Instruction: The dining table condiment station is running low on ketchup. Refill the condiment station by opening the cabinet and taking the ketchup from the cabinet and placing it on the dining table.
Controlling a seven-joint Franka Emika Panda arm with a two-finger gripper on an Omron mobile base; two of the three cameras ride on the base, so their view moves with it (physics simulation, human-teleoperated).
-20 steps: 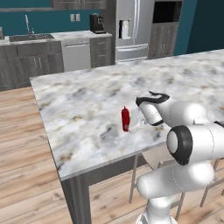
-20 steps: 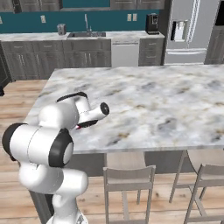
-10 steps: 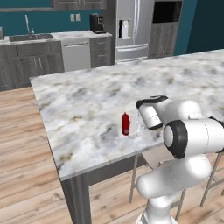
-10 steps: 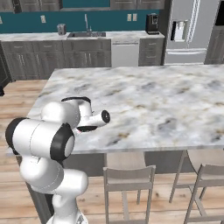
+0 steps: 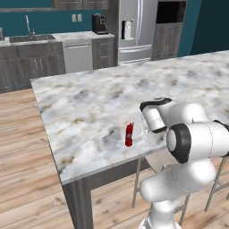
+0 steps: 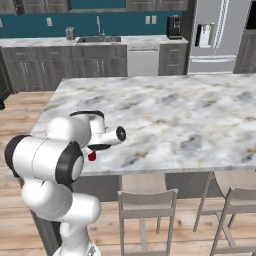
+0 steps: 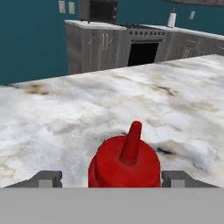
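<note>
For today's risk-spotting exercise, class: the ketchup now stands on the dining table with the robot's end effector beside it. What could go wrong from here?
1. The end effector has its fingers on either side of the ketchup, apart from it. A sideways pull-back could clip the bottle and tip it.
2. The bottle is narrow and upright, so a small knock may topple it.
3. It stands fairly near the dining table edge; if it falls, it might roll off.

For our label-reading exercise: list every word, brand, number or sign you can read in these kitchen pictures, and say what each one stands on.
No text can be read.
Small red squeeze bottle standing on the white-grey marble table: plain red, no label.
Steel refrigerator: a dispenser panel, no legible brand.
Black coffee machine: too small to tell any marking.
</note>
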